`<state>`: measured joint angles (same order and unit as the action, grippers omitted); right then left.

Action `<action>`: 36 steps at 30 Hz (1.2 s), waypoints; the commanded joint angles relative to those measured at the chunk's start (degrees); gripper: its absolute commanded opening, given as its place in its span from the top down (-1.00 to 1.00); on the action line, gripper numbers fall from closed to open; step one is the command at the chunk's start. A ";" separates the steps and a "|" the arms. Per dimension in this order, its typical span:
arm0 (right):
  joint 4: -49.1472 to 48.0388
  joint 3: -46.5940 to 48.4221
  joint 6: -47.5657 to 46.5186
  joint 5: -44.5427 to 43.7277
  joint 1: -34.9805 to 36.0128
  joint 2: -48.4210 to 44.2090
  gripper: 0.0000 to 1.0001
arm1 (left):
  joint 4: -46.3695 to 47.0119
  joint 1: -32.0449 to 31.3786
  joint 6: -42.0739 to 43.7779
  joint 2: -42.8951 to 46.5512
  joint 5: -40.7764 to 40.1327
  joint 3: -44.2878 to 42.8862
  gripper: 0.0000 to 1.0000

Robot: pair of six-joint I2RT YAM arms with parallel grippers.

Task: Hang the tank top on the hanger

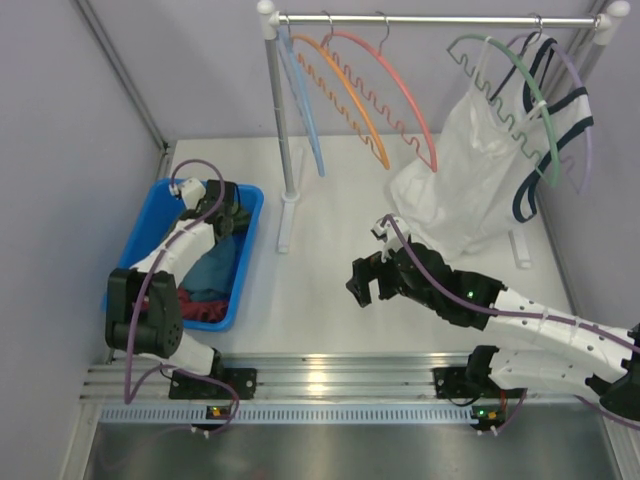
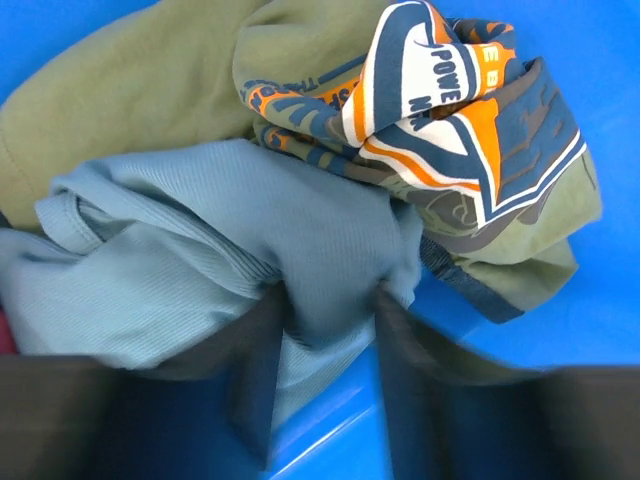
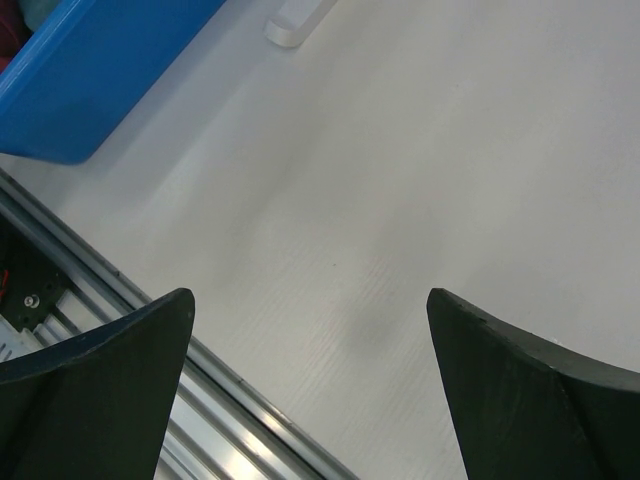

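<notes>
The teal-blue tank top lies crumpled in the blue bin at the left. In the left wrist view a fold of the tank top sits between my two dark fingers. My left gripper reaches down into the bin and is closing on that fold. The salmon hanger hangs on the rack rail at the back, between the orange and green hangers. My right gripper is open and empty, well over the bare table.
An olive-green garment with an orange and navy print and a red garment share the bin. The rack holds blue, orange, green and purple hangers; a white navy-trimmed top hangs there. The rack post stands mid-table.
</notes>
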<state>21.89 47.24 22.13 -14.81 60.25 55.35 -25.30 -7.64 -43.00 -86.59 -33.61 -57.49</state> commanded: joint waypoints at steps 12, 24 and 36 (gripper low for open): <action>-2.03 0.83 -0.16 0.31 0.66 -0.07 -1.00 | -2.73 0.70 11.18 17.05 13.37 -2.70 1.00; 1.05 5.66 -3.67 -4.79 0.31 0.19 -0.99 | -5.99 -1.24 17.60 28.67 39.74 -21.51 1.00; 4.39 10.06 -4.64 -8.21 -0.83 -1.91 -0.99 | -7.40 -2.90 20.68 24.01 64.87 -33.65 1.00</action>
<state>25.52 53.76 18.44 -20.14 59.83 55.51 -33.47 -9.65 -23.64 -60.99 21.63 -90.26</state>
